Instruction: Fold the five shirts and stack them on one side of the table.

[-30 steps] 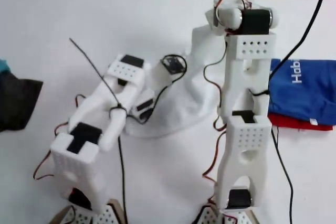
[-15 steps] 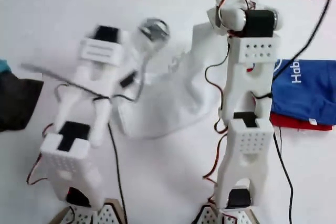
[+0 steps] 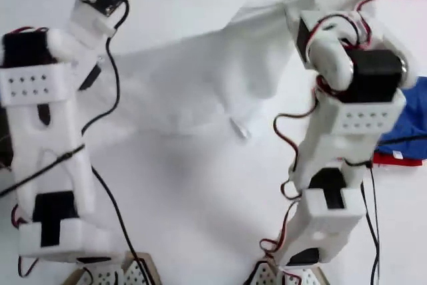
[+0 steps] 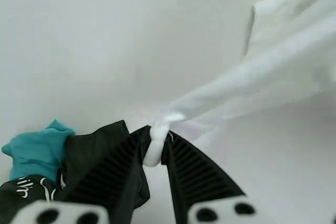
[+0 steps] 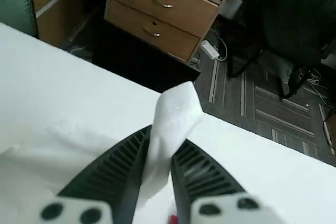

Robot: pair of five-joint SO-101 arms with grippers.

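- Both grips are pinched shut on cloth: your left tool [image 4: 156, 136] clamps a bunched edge of the white shirt [image 3: 200, 78], and your right tool [image 5: 164, 139] clamps another edge of it, with a tab of fabric poking up between its jaws.
- The shirt spans from one tool to the other, pulled into a taut band at each grip, with its body sagging below them toward the counter [image 3: 200, 245].
- The step in hand looks like spreading the shirt flat before the first fold. Lower both tools together and at matching height, so the hem meets the counter first and the body lays out without creases.
- Ease the tension a little as you descend; a pinch this small may slip if you pull harder.
- Aim for bare counter between the tools. The teal shirt [image 4: 34, 148] and black shirt [image 4: 92, 153] lie just below and behind the left tool, so avoid draping over them.
- The blue shirt [image 3: 415, 108] and red shirt [image 3: 397, 159] lie beside the right arm, back from its tool; drop clear of them too.
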